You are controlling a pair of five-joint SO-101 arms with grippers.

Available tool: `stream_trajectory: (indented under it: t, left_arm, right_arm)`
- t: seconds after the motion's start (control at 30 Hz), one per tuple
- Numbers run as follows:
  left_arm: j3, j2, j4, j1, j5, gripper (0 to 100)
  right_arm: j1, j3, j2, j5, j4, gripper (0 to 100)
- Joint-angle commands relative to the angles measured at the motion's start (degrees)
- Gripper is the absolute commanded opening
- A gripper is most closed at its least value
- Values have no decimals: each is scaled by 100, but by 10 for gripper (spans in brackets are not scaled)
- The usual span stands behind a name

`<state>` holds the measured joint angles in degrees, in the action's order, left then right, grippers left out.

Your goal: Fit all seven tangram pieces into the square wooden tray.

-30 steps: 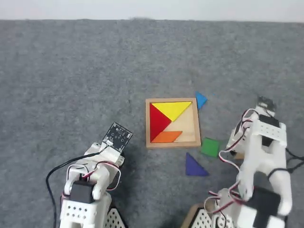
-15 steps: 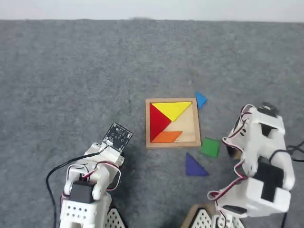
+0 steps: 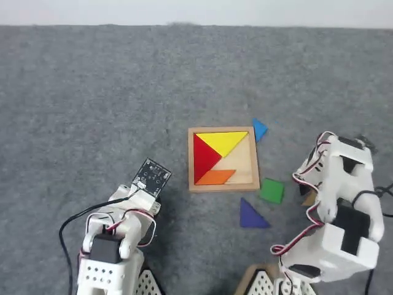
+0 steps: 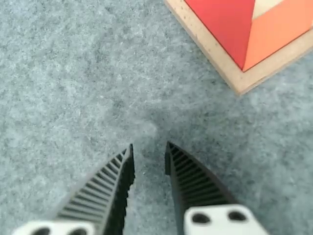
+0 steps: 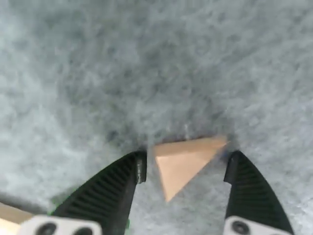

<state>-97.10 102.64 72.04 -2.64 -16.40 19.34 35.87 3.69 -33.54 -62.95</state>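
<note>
While the right tool (image 5: 187,161) stands spread apart, the peach triangle (image 5: 180,157) lies unclamped between its jaws.

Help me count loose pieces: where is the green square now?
In the high view the green square lies on the mat beside the wooden tray's lower right corner, just above the dark blue triangle.

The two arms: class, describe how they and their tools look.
The left arm and right arm are blocky white plastic with black motors and thin red, white and black wires. The left arm carries a small black circuit board and a looping black cable. The left tool and right tool have black pointed fingers, ribbed on the left.
</note>
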Motion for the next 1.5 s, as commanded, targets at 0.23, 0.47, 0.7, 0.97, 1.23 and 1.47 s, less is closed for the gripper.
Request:
stream_trajectory:
  t: [0.23, 0.47, 0.7, 0.97, 1.23, 1.47]
  left_arm:
    - [66, 62, -9, 35, -53, 98]
    - [66, 62, -9, 35, -53, 98]
    - [66, 62, -9, 35, -53, 98]
    - [66, 62, -9, 35, -53, 98]
    - [66, 62, -9, 35, -53, 98]
    - [66, 62, -9, 35, -53, 98]
  right_arm:
    - [453, -325, -31, -255, 541, 190]
    - [110, -167, -84, -246, 391, 191]
    - [-75, -281, -84, 484, 435, 128]
    - [-681, -1002, -31, 1934, 242, 83]
    - [-1051, -1521, -101, 2418, -769, 82]
    - [-1851, -1952, -101, 4352, -1226, 6]
